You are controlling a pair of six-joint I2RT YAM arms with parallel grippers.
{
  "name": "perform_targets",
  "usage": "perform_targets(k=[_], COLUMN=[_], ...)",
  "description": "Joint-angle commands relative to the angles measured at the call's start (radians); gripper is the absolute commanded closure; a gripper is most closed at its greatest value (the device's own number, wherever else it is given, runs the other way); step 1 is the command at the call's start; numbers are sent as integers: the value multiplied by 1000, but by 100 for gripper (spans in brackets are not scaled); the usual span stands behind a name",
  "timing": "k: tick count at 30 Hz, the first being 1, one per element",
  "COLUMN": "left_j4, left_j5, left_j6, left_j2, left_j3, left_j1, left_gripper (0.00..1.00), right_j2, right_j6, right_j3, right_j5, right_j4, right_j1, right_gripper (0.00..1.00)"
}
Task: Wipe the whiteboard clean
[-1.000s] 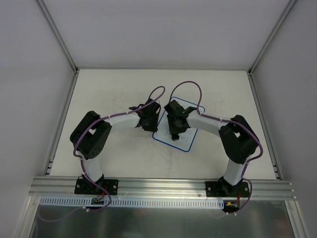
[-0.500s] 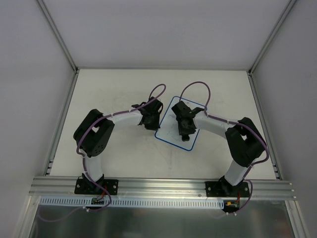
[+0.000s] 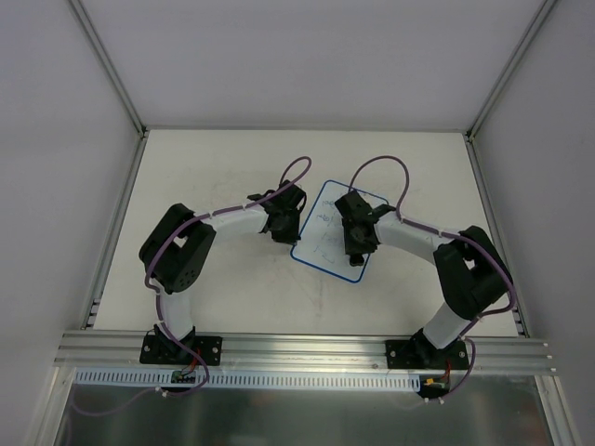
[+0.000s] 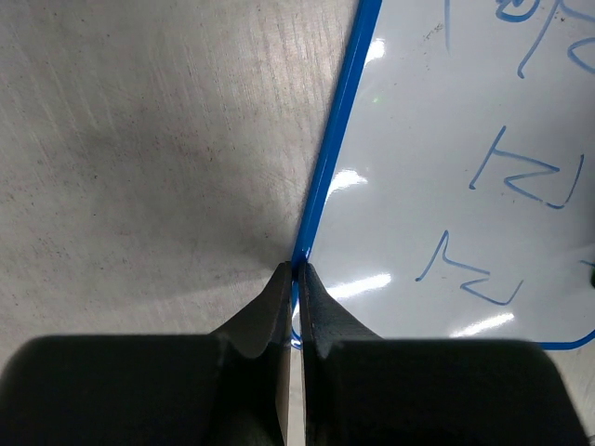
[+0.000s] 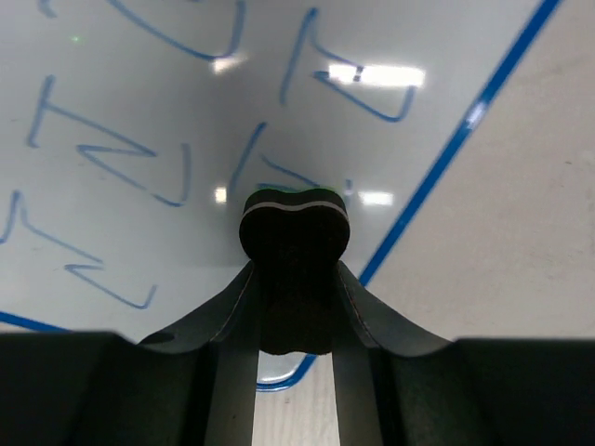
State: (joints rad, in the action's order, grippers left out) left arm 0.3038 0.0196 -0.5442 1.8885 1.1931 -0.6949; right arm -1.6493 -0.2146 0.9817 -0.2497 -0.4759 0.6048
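The whiteboard (image 3: 322, 227) lies flat on the table, white with a thin blue rim (image 4: 333, 130) and blue handwritten marks (image 5: 112, 149). My left gripper (image 3: 292, 232) is shut, its fingertips (image 4: 296, 271) resting over the board's left rim near a rounded corner, and nothing shows between them but that blue line. My right gripper (image 3: 357, 258) is shut on the small black eraser (image 5: 295, 232), which has a thin green-and-white stripe. The eraser sits against the board's face close to the near right corner (image 5: 288, 376), and the writing in front of it is intact.
The pale scuffed table (image 3: 204, 177) is boxed in by white walls with aluminium posts (image 3: 116, 232) at both sides. An aluminium rail (image 3: 307, 348) carrying both arm bases runs across the near edge. Purple cables (image 3: 381, 167) loop above the wrists.
My left gripper has shut at the board's left rim. My right arm has slid right with the eraser, uncovering more of the board's upper part.
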Motion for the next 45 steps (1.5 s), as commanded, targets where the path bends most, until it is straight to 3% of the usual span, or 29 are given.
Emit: perform_targets(k=[1, 7, 11, 18, 25, 31, 45], left_j4=[158, 158, 158, 159, 158, 158, 158], left_j5=[14, 5, 13, 20, 10, -7, -40], left_j6=[3, -8, -19, -23, -20, -19, -25], left_j2=[107, 106, 106, 103, 104, 104, 109], left_j3=[-55, -52, -56, -64, -63, -58, -47], left_j1=[-11, -11, -9, -5, 0, 0, -2], left_gripper=[100, 100, 100, 100, 100, 100, 100], right_j2=[-43, -122, -121, 51, 152, 88, -222], right_j6=[6, -16, -2, -11, -32, -34, 4], right_j3=[32, 26, -1, -176, -236, -180, 155], right_j5=[90, 188, 149, 12, -40, 29, 158], right_j4=[94, 252, 270, 247, 145, 145, 180], right_j1=[61, 138, 139, 12, -59, -33, 213], right_gripper=[99, 100, 100, 100, 100, 100, 100])
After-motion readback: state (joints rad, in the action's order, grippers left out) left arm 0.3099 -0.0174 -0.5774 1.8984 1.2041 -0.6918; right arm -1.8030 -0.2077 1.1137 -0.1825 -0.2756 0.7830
